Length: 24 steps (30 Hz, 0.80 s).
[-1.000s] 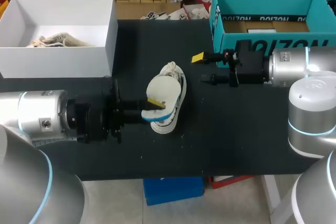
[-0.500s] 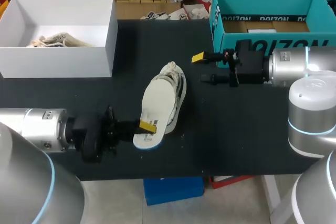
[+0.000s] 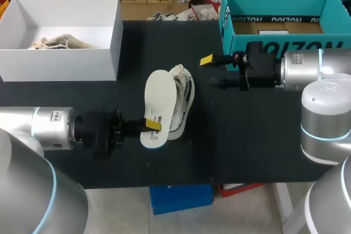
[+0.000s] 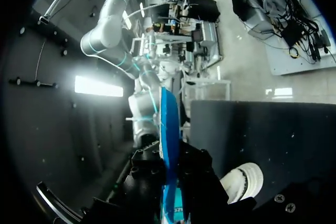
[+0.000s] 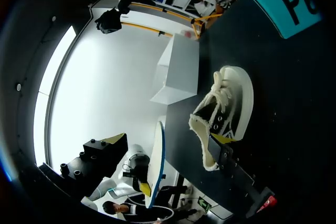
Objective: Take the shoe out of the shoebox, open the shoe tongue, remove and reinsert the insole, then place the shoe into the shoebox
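Insole (image 3: 155,101) is clamped at its heel between the left gripper (image 3: 151,126) fingers, held just beside the shoe (image 3: 184,94), likely lined up for reinsertion, while the right gripper (image 3: 211,72) fingers stand apart, empty, near the shoebox (image 3: 274,32).

One shoe (image 3: 185,94) lies on the one black table (image 3: 252,135), with one insole (image 3: 156,102) beside it. There are two boxes: one white box (image 3: 60,61) at the far left and one teal shoebox (image 3: 226,17) at the far right (the white one holds a single pale bundle (image 3: 57,42), too crumpled to name). There are also two grippers, one per arm: the left gripper (image 3: 153,125) at the near left, the right gripper (image 3: 211,72) right of the shoe.
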Each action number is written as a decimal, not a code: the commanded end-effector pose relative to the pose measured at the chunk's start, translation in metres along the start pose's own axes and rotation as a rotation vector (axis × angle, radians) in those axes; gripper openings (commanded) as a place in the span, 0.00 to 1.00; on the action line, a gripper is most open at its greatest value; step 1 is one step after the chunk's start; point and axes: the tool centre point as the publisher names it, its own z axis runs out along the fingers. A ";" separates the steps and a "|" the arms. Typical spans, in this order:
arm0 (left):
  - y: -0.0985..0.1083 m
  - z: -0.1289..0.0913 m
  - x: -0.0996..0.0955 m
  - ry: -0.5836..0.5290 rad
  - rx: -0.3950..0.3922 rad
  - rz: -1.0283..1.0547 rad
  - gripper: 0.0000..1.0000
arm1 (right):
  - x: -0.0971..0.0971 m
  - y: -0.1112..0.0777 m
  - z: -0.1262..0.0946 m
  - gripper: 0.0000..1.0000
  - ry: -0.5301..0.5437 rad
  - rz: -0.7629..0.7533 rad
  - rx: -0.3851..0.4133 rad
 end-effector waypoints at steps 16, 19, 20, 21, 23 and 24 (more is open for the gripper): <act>0.059 0.030 0.033 0.000 0.045 0.127 0.00 | 0.000 -0.001 0.001 1.00 0.000 0.000 -0.005; 0.066 0.032 0.036 -0.013 0.039 0.131 0.00 | 0.000 -0.001 0.001 1.00 0.000 0.000 -0.005; 0.069 0.033 0.037 -0.013 0.034 0.137 0.00 | 0.000 -0.001 0.001 1.00 0.000 0.000 -0.005; 0.071 0.034 0.037 -0.011 0.028 0.143 0.00 | 0.000 -0.001 0.001 1.00 0.000 0.000 -0.005; 0.075 0.034 0.037 -0.021 0.022 0.138 0.00 | 0.000 -0.001 0.001 1.00 0.000 0.000 -0.005; 0.076 0.035 0.036 -0.022 0.022 0.143 0.00 | 0.000 -0.001 0.001 1.00 0.000 0.000 -0.005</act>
